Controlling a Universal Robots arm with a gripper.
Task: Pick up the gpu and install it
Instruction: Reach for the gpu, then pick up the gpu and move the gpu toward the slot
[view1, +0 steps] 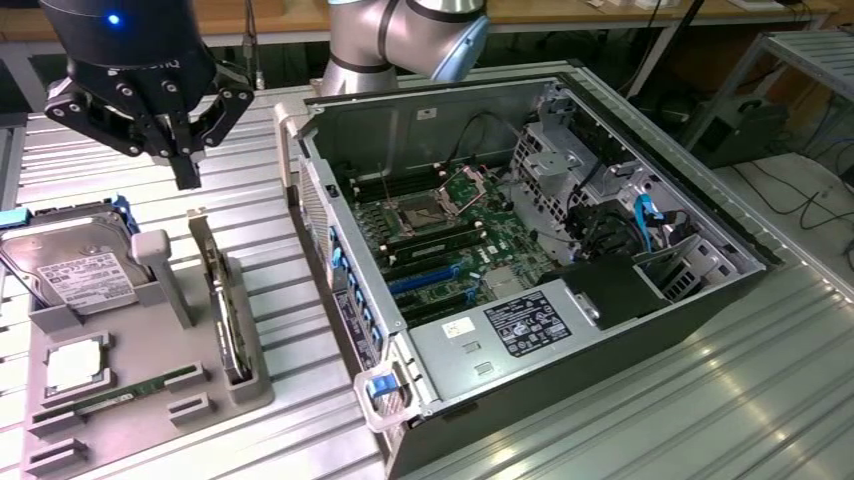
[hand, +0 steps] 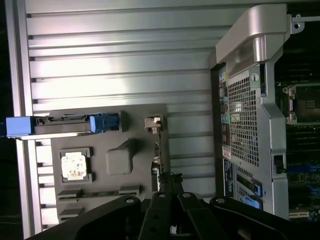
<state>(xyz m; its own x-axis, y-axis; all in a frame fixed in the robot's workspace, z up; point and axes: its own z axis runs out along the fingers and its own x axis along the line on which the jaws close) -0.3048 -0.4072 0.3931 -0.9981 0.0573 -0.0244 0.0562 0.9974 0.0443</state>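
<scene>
The gpu (view1: 223, 300) stands on its edge in a slot along the exterior view's right side of the grey parts holder (view1: 200, 400), its silver bracket at the far end. My gripper (view1: 187, 178) hangs above and a little behind that bracket end, fingers shut with nothing between them. In the wrist view the gpu (hand: 156, 155) appears edge-on, just ahead of my shut gripper (hand: 170, 186). The open computer case (view1: 534, 250) lies on its side at the exterior view's right, its motherboard (view1: 441, 240) exposed.
The holder also carries a silver hard drive (view1: 80, 270) in a blue caddy, a processor (view1: 74, 365) and a green memory stick (view1: 120, 395). The case's rear panel (hand: 245, 125) lies close beside the holder. Everything rests on a ribbed metal table (view1: 694, 400).
</scene>
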